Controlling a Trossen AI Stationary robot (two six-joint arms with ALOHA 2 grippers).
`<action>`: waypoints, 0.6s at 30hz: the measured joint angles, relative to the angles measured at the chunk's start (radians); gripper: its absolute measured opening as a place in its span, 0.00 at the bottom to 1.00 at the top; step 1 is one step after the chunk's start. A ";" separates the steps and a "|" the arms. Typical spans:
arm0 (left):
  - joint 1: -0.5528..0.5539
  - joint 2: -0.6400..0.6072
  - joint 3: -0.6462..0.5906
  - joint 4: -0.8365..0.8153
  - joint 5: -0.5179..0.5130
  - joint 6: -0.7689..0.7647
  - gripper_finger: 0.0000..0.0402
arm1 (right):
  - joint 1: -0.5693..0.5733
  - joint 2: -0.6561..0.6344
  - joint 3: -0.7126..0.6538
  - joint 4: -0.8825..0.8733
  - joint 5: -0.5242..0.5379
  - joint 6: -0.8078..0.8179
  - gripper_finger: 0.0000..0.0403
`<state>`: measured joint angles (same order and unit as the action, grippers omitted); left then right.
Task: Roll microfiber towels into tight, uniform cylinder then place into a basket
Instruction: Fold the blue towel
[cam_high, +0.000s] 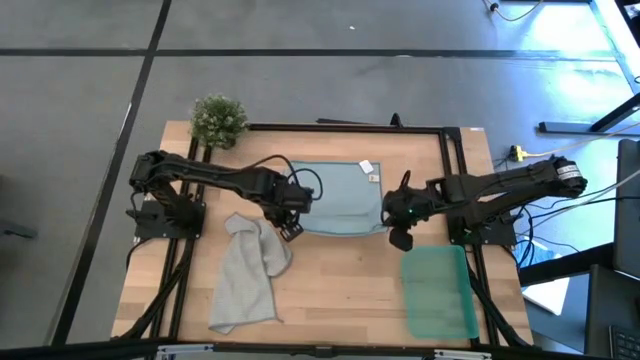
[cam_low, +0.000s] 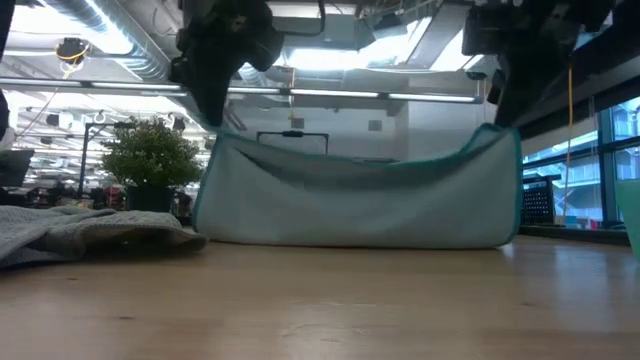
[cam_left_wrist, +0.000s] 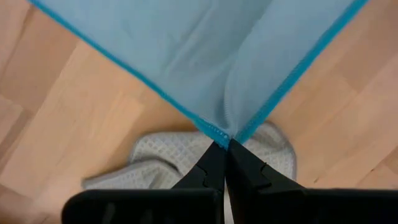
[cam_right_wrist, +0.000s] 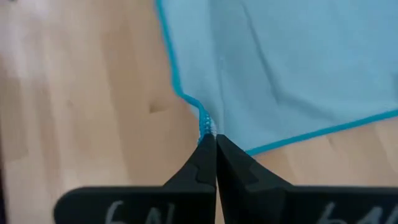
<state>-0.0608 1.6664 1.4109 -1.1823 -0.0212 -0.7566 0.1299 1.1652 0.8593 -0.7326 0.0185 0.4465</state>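
Note:
The pale blue towel (cam_high: 340, 195) lies spread at the table's middle far side, its near edge raised between my two grippers; in the low view (cam_low: 360, 200) it hangs as a sagging sheet. My left gripper (cam_high: 292, 228) is shut on its near left corner. My right gripper (cam_high: 398, 238) is shut on its near right corner. The light grey towel (cam_high: 248, 270) lies crumpled on the table at the near left. The green basket (cam_high: 440, 292) rests flat at the near right. My left gripper pinches the blue towel's near left corner (cam_left_wrist: 221, 134) between its two fingertips, on the teal hem. The corner is lifted clear of the table and the cloth runs away from the fingers, fairly taut. My right gripper pinches the towel's near right corner (cam_right_wrist: 205, 127) between its two fingertips, on the bunched teal hem. The corner is lifted off the table; the cloth spreads away from the fingers with light creases.
A small green bushy plant (cam_high: 218, 118) stands at the far left corner. A black frame (cam_high: 350, 128) borders the table's far side. Bare wood (cam_high: 340, 290) lies between the grey towel and the basket.

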 joint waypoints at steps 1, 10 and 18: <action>0.000 0.000 0.000 -0.012 0.000 0.000 0.00 | -0.001 0.000 -0.002 -0.006 0.017 0.000 0.00; 0.073 -0.001 -0.010 -0.039 -0.068 0.000 0.00 | -0.080 0.006 -0.002 -0.012 0.165 -0.099 0.00; 0.149 -0.001 -0.088 0.022 -0.141 0.019 0.00 | -0.180 0.007 -0.071 0.077 0.175 -0.221 0.00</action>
<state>0.0887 1.6650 1.3232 -1.1608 -0.1620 -0.7373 -0.0501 1.1721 0.7885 -0.6557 0.1931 0.2257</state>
